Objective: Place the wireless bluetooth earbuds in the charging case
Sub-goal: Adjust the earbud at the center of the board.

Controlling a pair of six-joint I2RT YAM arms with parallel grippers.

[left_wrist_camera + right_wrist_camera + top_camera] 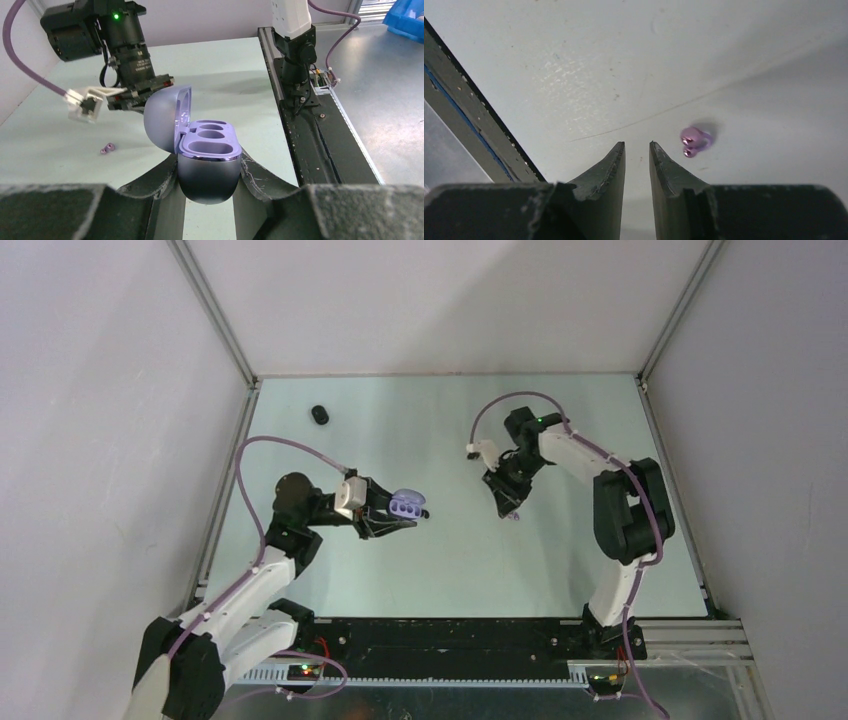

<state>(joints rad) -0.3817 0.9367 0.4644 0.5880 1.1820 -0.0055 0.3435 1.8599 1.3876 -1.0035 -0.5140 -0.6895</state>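
The right gripper (637,146) hangs low over the table (574,75), jaws narrow and empty, and the purple earbud (694,140) lies just outside one fingertip. Closing here would likely miss it or flick it away. The left gripper (209,175) clamps the open charging case (207,145).

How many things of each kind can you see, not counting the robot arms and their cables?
Purple charging case: 1
Purple earbud: 1
Small black thing, too far away to tell what it is: 1
Total: 3
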